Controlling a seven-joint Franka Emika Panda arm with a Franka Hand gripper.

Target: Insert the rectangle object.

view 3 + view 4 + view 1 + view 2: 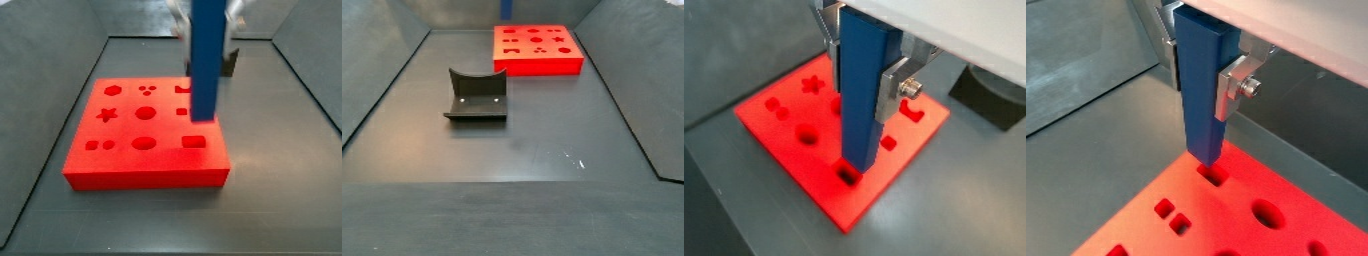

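The jaws are clamped on the upper part of the rectangle object, a tall blue bar hanging upright from the gripper. One silver finger presses flat against its side. The gripper hovers above the red block, and the bar's lower end sits right over a small rectangular hole near the block's edge. A star-shaped cutout lies further left. The dark grey holder stands well apart on the floor.
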